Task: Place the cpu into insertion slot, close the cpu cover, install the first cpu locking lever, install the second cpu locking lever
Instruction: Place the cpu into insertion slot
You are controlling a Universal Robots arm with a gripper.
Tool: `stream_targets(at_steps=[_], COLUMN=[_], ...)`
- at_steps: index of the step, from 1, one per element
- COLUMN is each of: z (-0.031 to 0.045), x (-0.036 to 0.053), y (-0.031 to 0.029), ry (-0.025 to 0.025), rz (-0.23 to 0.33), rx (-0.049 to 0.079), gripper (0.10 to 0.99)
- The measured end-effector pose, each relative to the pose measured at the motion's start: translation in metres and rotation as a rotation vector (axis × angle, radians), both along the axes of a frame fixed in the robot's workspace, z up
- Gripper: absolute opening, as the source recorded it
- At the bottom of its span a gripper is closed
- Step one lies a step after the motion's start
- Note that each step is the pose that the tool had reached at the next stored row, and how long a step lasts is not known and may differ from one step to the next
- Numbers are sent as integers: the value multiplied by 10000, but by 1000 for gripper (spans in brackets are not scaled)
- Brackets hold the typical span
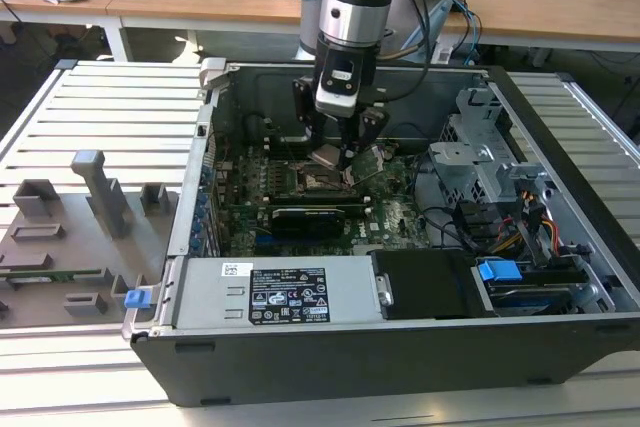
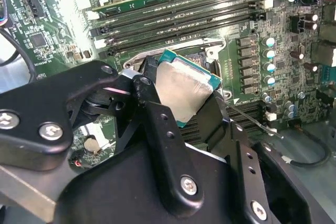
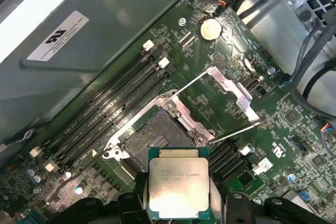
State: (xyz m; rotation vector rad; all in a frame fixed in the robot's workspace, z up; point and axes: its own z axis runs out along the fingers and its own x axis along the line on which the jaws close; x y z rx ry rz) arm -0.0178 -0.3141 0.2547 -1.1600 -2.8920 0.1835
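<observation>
CPU (image 3: 178,186) is clamped by its opposite edges in the claw (image 1: 338,147), whose two black fingers (image 2: 152,93) are closed only as far as the chip's width allows, with its dull silver top facing up in both wrist views. The claw hangs inside the open computer case (image 1: 330,357), above the green motherboard (image 3: 294,114), and the CPU is not yet seated. In the first wrist view it hangs just beside the socket (image 3: 152,135), its far edge overlapping the socket's near rim. The socket is bare, showing its grey grid of contacts. The cover (image 3: 233,90), a thin silvery frame with a large square window, stands swung open on the far side of the socket from the chip. In the second wrist view a thin metal rod (image 2: 252,120) sticks out next to the socket. Long black memory slots (image 3: 105,114) run alongside the socket, and a round coin battery (image 3: 210,29) lies further out on the board. In the exterior view a grey power supply box (image 1: 270,292) fills the near side of the case. The case rests on a slatted metal table (image 1: 100,107), and grey holders (image 1: 100,192) stand on the table at the exterior view's left.
</observation>
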Motion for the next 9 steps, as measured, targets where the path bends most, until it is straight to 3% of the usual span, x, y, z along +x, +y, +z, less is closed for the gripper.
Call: stream_targets(at_steps=[9], z=[0], x=[0], y=[0], ry=[1], rz=[-939], rx=[-37], gripper=[545])
